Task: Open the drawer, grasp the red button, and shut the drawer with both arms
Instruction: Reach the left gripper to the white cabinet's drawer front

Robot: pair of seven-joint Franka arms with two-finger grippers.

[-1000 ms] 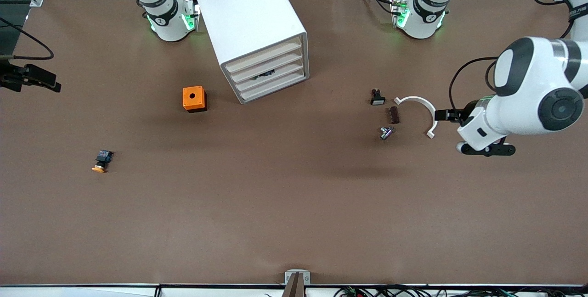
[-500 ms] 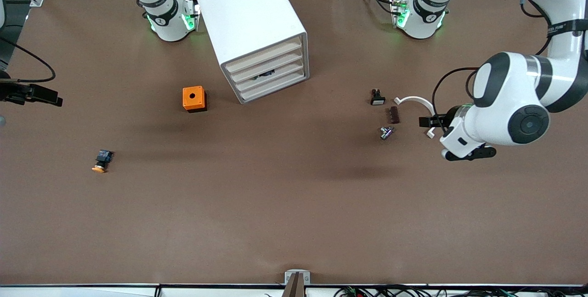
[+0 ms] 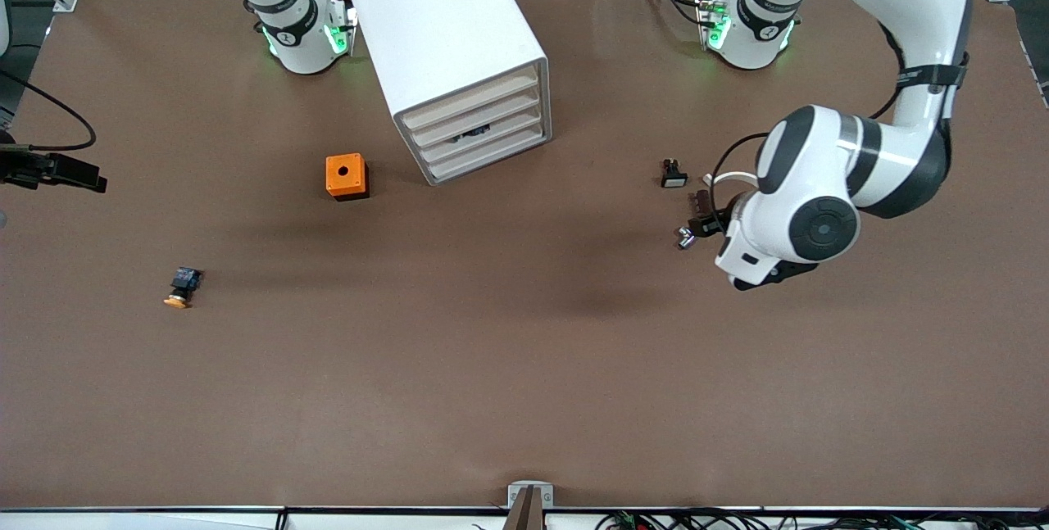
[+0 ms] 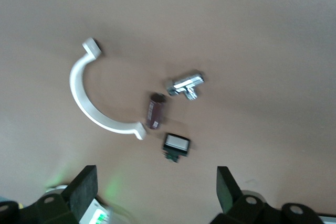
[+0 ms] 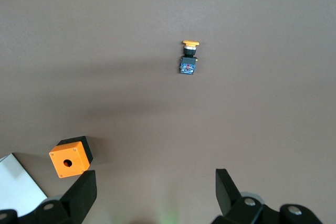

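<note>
Lowest in the front view on the table (image 3: 524, 366) lies the orange-capped button (image 3: 179, 288), which is not the one we want. Higher in the frame the left claw (image 4: 155, 192) hangs over a cluster of small parts: a metal fitting (image 4: 185, 84), a brown strip (image 4: 155, 110), a white-faced switch (image 4: 176, 146) and a white curved clamp (image 4: 92, 103). Its fingers are spread wide and hold nothing. At about the same height, at the frame's edge by the right arm's end, the right claw (image 5: 155, 198) is likewise released and empty. The orange box (image 3: 347, 176) lies beside the white drawer cabinet (image 3: 447, 38), which takes the upper middle of the frame. All four drawer fronts look pushed in. A small dark thing (image 3: 474, 133) shows at the third drawer down. We judge the button to be there, but we see no red cap, so we cannot tell its long axis or which way it points. The drawer fronts face the camera, slanted toward the left arm's end. In the frame the cabinet lies up and toward the middle from the left claw, which we judge the nearer of the two.
</note>
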